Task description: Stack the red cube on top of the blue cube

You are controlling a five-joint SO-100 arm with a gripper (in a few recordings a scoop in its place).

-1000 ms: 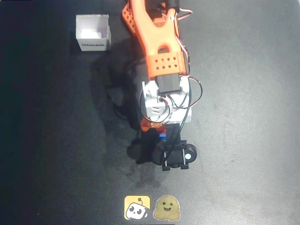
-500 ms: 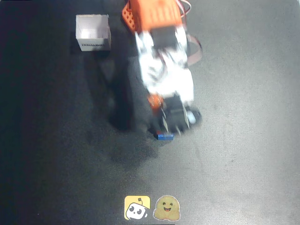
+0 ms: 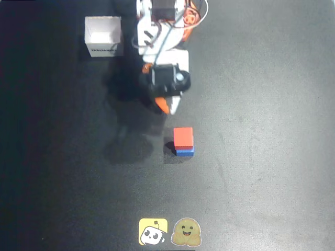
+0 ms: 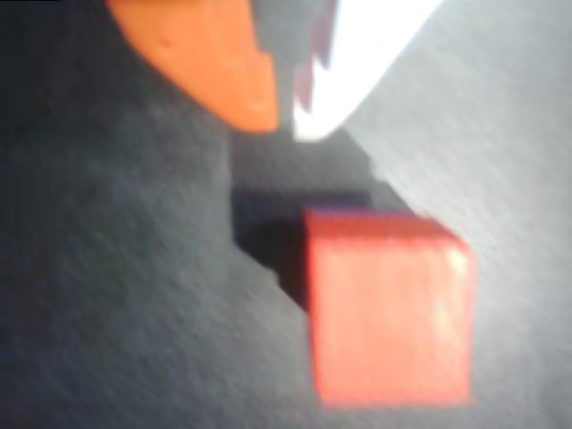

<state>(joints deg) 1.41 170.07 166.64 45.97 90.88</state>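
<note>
The red cube (image 3: 183,137) rests on top of the blue cube (image 3: 184,151) in the overhead view, near the middle of the black table; only a thin blue strip shows under the red one. My gripper (image 3: 168,106) hangs above and behind the stack, apart from it, with its orange and white fingers drawn together and nothing between them. In the wrist view the red cube (image 4: 389,308) lies below the gripper (image 4: 284,125), whose orange finger (image 4: 214,63) and white finger (image 4: 366,54) nearly meet at the tips.
An open white box (image 3: 104,35) stands at the back left. Two stickers, a yellow one (image 3: 153,231) and a tan smiling one (image 3: 186,231), lie at the front edge. The arm's shadow falls left of the stack.
The arm has pulled back from over the cubes toward the top of the picture. The red cube, earlier under the gripper, now stands free on the blue cube.
</note>
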